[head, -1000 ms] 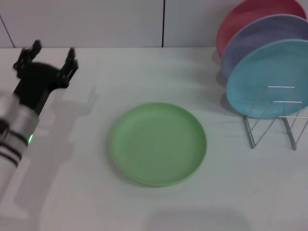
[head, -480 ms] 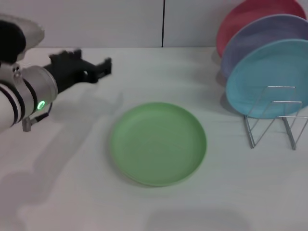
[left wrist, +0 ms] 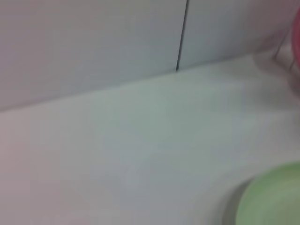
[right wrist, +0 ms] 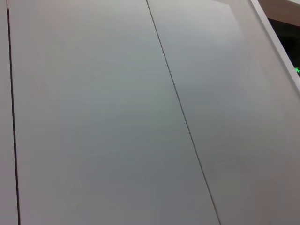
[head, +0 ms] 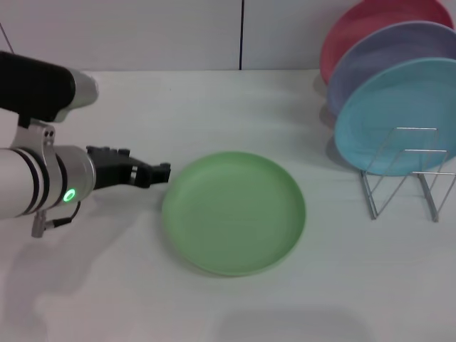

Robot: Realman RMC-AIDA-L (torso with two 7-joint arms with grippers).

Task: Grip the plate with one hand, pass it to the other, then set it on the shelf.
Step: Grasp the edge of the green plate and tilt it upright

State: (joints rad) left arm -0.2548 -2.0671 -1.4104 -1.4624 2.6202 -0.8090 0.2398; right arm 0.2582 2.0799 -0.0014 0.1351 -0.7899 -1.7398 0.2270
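Note:
The light-green plate (head: 234,212) lies flat on the white table (head: 214,107), in the middle of the head view. My left gripper (head: 164,172), black on a white and silver arm with a green light, lies low over the table and points at the plate's left rim, just short of touching it. A part of the plate's edge also shows in the left wrist view (left wrist: 274,199). The silver wire shelf (head: 405,179) stands at the right. My right gripper is out of view; its wrist view shows only wall panels.
The shelf holds a teal-blue plate (head: 399,117), a lavender plate (head: 385,60) and a red plate (head: 370,25), standing on edge one behind the other. A white panelled wall (head: 142,32) closes the back of the table.
My left arm has swung from the far left, turned sideways and come down and right, so that the gripper now sits at the plate's left rim. The plate has not moved.

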